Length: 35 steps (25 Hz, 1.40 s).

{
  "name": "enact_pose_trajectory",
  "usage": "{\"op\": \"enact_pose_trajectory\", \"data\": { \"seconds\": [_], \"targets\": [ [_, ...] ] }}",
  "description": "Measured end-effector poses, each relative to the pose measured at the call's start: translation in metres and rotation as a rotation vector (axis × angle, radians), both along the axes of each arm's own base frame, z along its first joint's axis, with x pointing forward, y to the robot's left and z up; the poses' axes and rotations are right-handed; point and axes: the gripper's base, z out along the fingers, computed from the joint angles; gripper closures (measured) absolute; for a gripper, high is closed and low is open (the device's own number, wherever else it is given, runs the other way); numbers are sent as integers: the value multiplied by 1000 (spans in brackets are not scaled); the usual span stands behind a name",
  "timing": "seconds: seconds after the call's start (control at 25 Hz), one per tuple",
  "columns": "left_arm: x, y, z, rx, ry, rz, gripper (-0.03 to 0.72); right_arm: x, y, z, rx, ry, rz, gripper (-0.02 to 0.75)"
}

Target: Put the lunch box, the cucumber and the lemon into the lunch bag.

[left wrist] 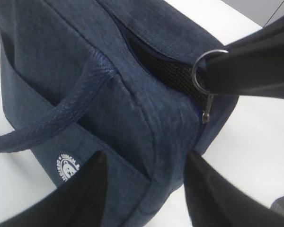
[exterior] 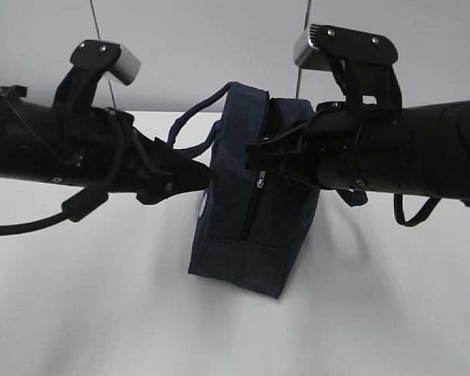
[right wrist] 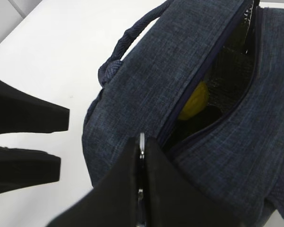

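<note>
With the right gripper [right wrist: 141, 156] jaws clamped on the zipper ring [left wrist: 204, 71] and the left gripper [left wrist: 144, 189] jaws apart around the lunch bag [exterior: 247, 211] corner, a hard pull could tip the unheld bag and spill the lemon [right wrist: 195, 101].

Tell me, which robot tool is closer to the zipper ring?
Right. The right tool is pinching the zipper ring itself. The left tool is open around the lunch bag end, below the ring.
</note>
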Motion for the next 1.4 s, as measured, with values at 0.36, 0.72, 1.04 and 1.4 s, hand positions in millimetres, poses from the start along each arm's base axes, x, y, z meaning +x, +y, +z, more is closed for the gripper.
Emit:
{"op": "enact_pose_trajectory", "data": {
  "seconds": [0.36,0.72,1.04,1.4],
  "targets": [
    [9,-9,-19,-42,3,-20,325,0,0,0,5,4,-4,738],
    [14,-15,-37,-35,34,-63,325,0,0,0,6,4,-4,738],
    [19,-22,-38,-60,40,-93,493,0,0,0,7,5,-5,738],
    [19,-22,-37,-63,36,-95,690,0,0,0,7,5,-5,738]
  ]
}}
